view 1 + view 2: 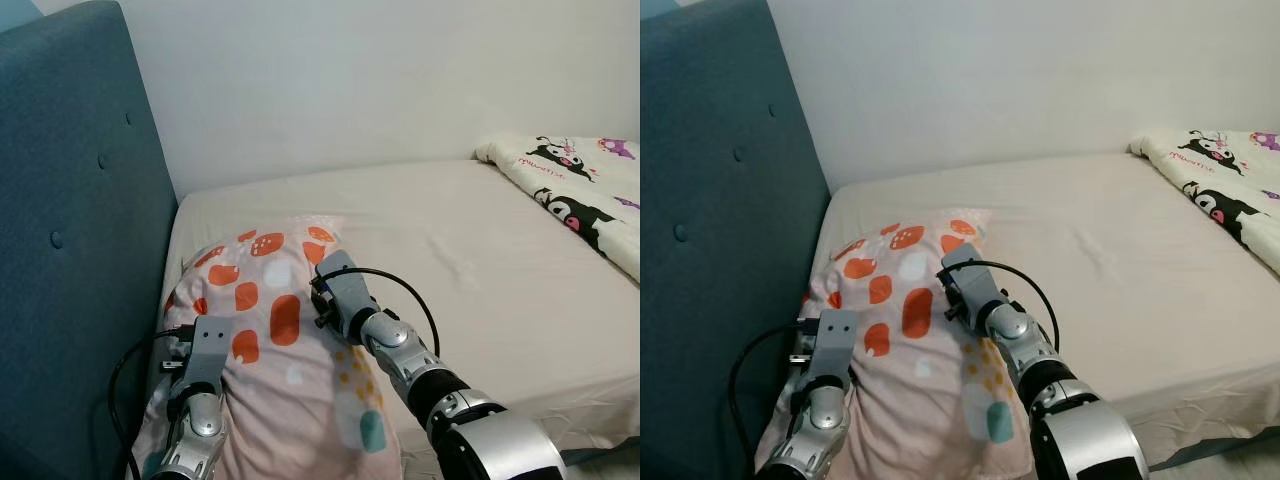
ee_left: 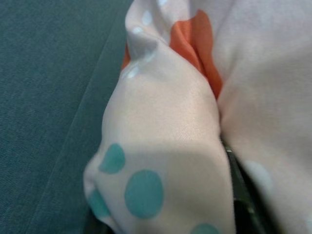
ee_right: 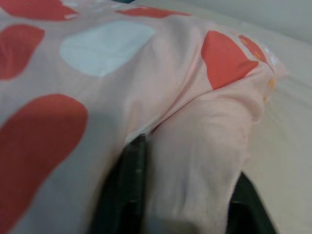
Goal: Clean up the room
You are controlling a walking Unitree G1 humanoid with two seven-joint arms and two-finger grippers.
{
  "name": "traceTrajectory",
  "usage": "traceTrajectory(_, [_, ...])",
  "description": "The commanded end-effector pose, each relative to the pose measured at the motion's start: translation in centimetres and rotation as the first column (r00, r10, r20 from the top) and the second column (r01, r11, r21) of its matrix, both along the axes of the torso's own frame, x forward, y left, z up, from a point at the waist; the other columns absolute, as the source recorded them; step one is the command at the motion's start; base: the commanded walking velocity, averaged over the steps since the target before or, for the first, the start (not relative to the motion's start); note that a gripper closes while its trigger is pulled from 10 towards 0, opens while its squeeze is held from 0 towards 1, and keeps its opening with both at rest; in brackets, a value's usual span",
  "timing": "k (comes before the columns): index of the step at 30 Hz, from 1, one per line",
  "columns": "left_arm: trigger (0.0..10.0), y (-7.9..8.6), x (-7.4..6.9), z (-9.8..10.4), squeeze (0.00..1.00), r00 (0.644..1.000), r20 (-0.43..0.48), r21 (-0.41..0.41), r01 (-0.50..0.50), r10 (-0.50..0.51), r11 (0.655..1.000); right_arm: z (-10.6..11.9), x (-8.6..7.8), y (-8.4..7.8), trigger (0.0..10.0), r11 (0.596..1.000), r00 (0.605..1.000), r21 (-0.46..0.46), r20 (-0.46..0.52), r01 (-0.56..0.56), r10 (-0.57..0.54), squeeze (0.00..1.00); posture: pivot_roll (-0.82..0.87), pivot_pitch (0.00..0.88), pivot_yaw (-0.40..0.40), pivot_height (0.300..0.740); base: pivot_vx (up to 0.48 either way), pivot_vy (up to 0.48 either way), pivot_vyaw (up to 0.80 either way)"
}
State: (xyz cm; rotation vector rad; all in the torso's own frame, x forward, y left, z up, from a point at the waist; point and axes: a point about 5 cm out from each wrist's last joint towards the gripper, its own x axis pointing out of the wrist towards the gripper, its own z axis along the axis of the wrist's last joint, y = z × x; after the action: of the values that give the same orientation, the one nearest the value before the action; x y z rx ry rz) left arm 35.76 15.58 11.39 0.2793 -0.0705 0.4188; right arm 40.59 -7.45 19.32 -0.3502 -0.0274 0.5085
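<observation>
A pink pillow (image 1: 275,320) with orange, white and teal spots lies at the head of the bed, against the headboard. My left gripper (image 1: 203,328) is at the pillow's headboard-side edge, shut on a bunched fold of its cover (image 2: 165,146); one black finger (image 2: 242,195) shows beside the fold. My right gripper (image 1: 326,277) is at the pillow's other side, near its far corner. It is shut on a ridge of the cover (image 3: 195,146), which sits between its two black fingers (image 3: 130,187).
A blue-green padded headboard (image 1: 70,230) rises on the left, close to my left arm. The beige sheeted mattress (image 1: 470,250) stretches right. A white quilt with cartoon prints (image 1: 585,190) lies at the far right. A white wall stands behind the bed.
</observation>
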Motion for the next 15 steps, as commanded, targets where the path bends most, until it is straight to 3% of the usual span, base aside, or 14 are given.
traceTrajectory(1, [10.0,-1.0,0.1,0.4,1.00,0.999,0.027,-0.017,0.036,-0.035,0.999,0.2,-0.1,0.8,10.0,1.000,1.000,0.019,0.002,-0.022,0.022,1.00,0.03,0.285,-0.015,0.586,0.000,0.000,0.00])
traceTrajectory(8, [10.0,-1.8,0.0,0.4,1.00,0.997,0.036,-0.037,0.069,-0.067,0.997,-0.4,-0.1,0.2,10.0,1.000,1.000,0.030,-0.014,0.002,-0.001,1.00,0.03,0.282,-0.014,0.586,0.000,0.000,0.00])
traceTrajectory(13, [10.0,-2.1,-0.4,-0.1,1.00,0.995,0.031,-0.035,0.094,-0.093,0.995,-1.5,-0.3,-0.8,10.0,0.992,0.995,0.088,-0.048,0.086,-0.082,1.00,0.02,0.279,-0.013,0.586,0.000,0.000,0.00])
traceTrajectory(14, [10.0,-2.1,-0.5,-0.3,1.00,0.995,0.030,-0.032,0.099,-0.098,0.995,-1.9,-0.3,-1.1,10.0,0.988,0.992,0.105,-0.056,0.116,-0.110,0.91,0.01,0.276,-0.011,0.586,0.000,0.000,0.00])
traceTrajectory(15, [10.0,-2.0,-0.8,-0.6,1.00,0.995,0.028,-0.022,0.101,-0.101,0.995,-2.6,-0.5,-1.6,10.0,0.978,0.987,0.140,-0.073,0.154,-0.145,0.00,0.00,0.274,-0.008,0.586,0.000,0.000,0.00])
